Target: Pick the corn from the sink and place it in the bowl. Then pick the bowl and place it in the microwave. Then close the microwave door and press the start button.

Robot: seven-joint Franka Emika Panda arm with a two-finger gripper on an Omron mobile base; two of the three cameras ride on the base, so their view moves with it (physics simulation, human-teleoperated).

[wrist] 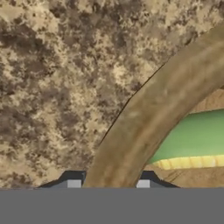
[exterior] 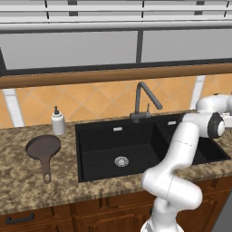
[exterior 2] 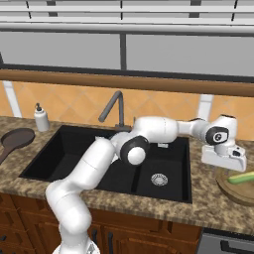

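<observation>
Two basins make up the black sink (exterior: 104, 149), set in the speckled granite bench (exterior: 27, 190); a dark gooseneck faucet (exterior: 144, 102) rises behind it; each basin shows a round steel drain. On the bench left of the sink we note a dark long-handled frying pan (exterior: 43, 149) and, behind it, a white soap dispenser (exterior: 57, 121); neither stands near the arm's work. The arm reaches across the right basin to the bench right of the sink; its forearm lies roughly level and the wrist turns downward, so the end effector (exterior 2: 225, 159) hangs at the near rim of the tan-brown bowl (exterior 2: 233, 191). The corn (exterior 2: 243, 177) lies inside the bowl, green end showing beside a strip of yellow kernels in the hand view. In that view the bowl's rim passes between the two finger tips (wrist: 72, 183); we record the end effector as drawn narrow about the rim.
</observation>
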